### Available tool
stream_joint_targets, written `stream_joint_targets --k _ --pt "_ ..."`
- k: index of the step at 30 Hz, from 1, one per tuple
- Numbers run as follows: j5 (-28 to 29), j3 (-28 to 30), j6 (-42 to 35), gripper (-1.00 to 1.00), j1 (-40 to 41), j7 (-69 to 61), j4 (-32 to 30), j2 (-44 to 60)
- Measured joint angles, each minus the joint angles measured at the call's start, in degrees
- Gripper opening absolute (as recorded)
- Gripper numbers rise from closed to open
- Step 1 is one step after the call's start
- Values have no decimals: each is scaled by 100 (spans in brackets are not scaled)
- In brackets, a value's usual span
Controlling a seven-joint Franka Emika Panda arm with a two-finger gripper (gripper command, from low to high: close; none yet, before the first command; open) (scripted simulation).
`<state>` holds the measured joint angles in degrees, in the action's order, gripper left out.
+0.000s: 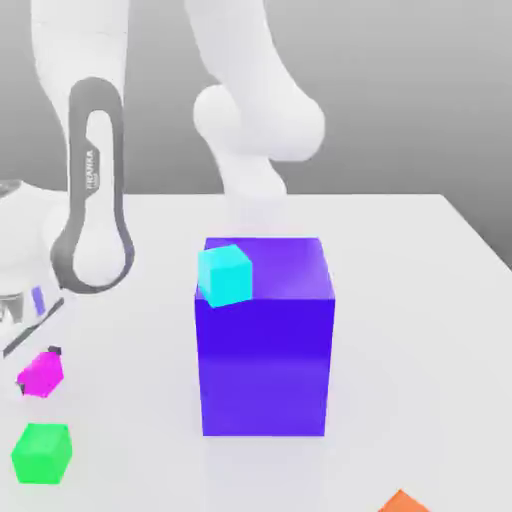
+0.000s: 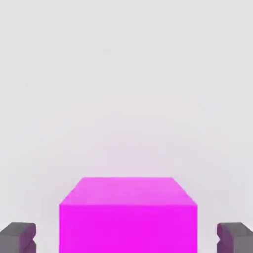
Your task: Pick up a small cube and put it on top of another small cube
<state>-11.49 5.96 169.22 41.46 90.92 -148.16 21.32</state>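
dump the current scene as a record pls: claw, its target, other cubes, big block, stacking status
claw: open, one finger on each side of magenta cube, gap visible on both sides
magenta cube: between the fingers, not gripped
green cube: on table, nearer the exterior view's bottom edge than magenta
cyan cube: at the big block's upper edge, exterior view's left part; resting on it or in front, cannot tell
blue-purple block: on table, exterior view's middle
orange object: cut off at exterior view's bottom edge
stack: magenta not yet on another small cube
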Motion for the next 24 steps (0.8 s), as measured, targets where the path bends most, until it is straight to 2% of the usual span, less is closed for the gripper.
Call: stream_joint_targets --k 4,10,16,20,21,24 --pt "12 -2 -7 -100 6 9 -5 -18" --pt "613 381 -888 -100 -306 447 -183 -1084" --pt "1023 -279 -2005 -100 -1030 294 933 -1104" --pt "1037 -424 -1604 -100 -1145 227 1170 -469" --pt "1027 -437 -1435 100 -1145 216 1187 -282" --pt "1027 -437 -1435 100 -1145 216 1187 -282"
